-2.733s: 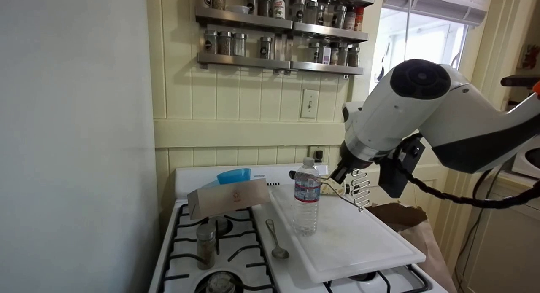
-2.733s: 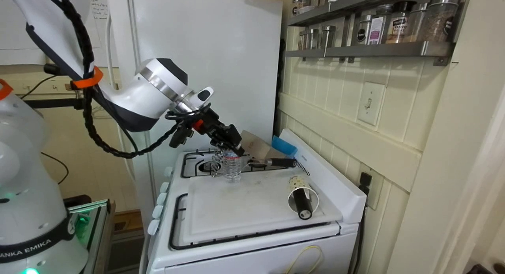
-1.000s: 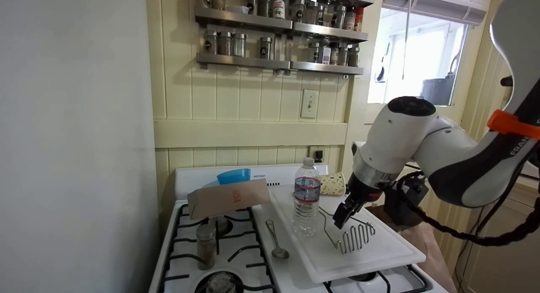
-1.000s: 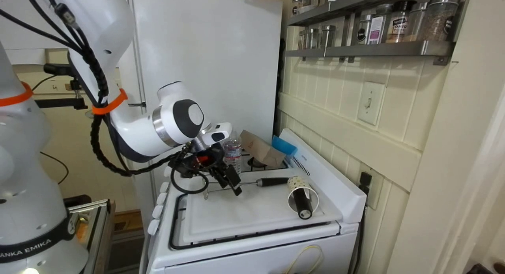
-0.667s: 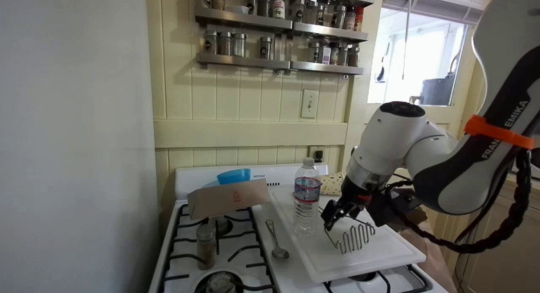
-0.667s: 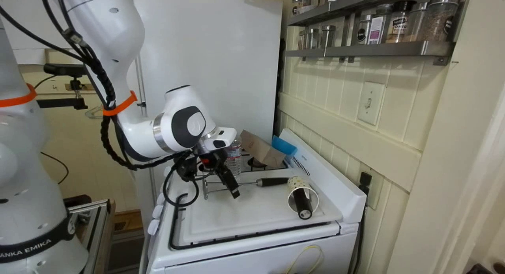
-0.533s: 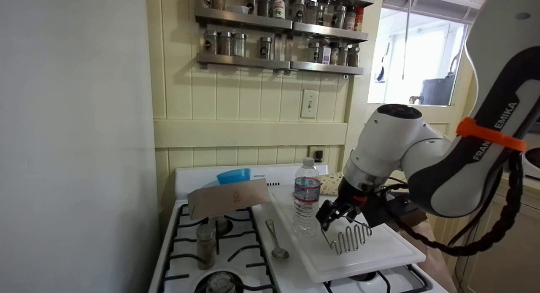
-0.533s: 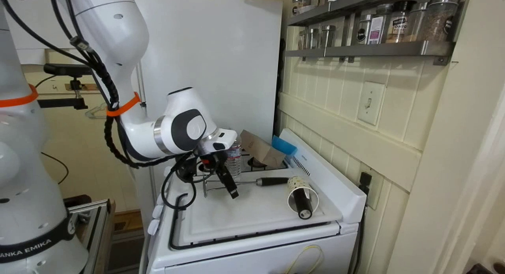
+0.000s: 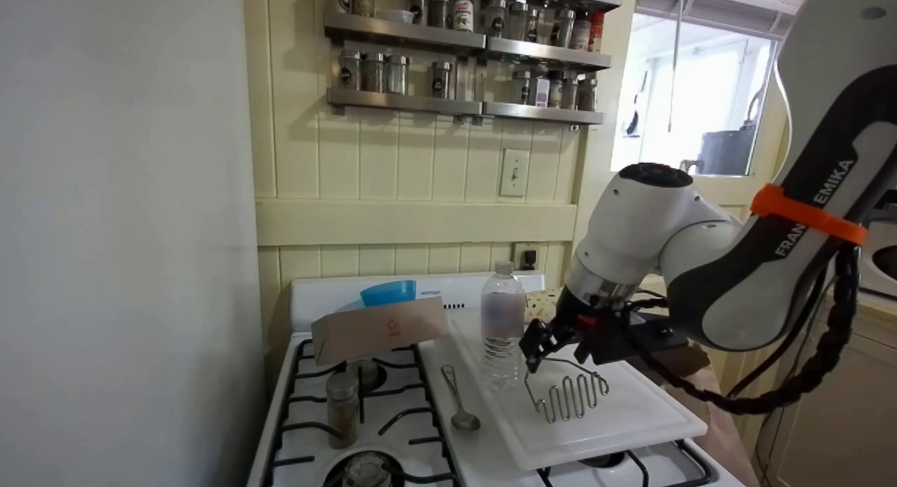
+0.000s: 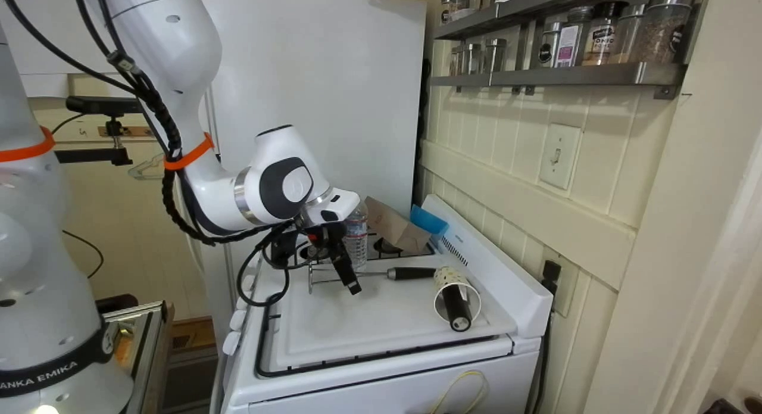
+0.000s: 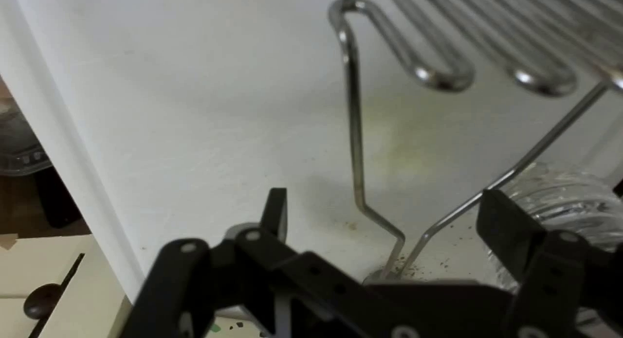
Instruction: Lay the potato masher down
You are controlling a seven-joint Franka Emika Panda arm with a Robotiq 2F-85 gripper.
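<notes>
The potato masher lies on the white cutting board (image 9: 617,431) over the stove. Its wavy wire head (image 9: 571,397) is toward the front and its black handle (image 10: 412,273) toward the back panel. In the wrist view its two wires (image 11: 357,133) run down between my gripper's fingers. My gripper (image 11: 384,206) stands open just above the masher, its fingers apart and gripping nothing. One finger (image 11: 506,226) overlaps a wire in that view; whether they touch I cannot tell. The handle's far part is hidden there behind the gripper body.
A clear water bottle (image 9: 501,340) stands upright right beside the gripper. A patterned cup (image 10: 450,276) lies on its side with a black handle (image 10: 457,310) in it. A spoon (image 9: 459,403), a jar (image 9: 342,410) and a cardboard box (image 9: 382,326) are on the stove.
Earlier the masher was held up in the air; it now lies on the board, released. Just lately the gripper has moved slightly, and the masher head and bottle have shifted a little with it.
</notes>
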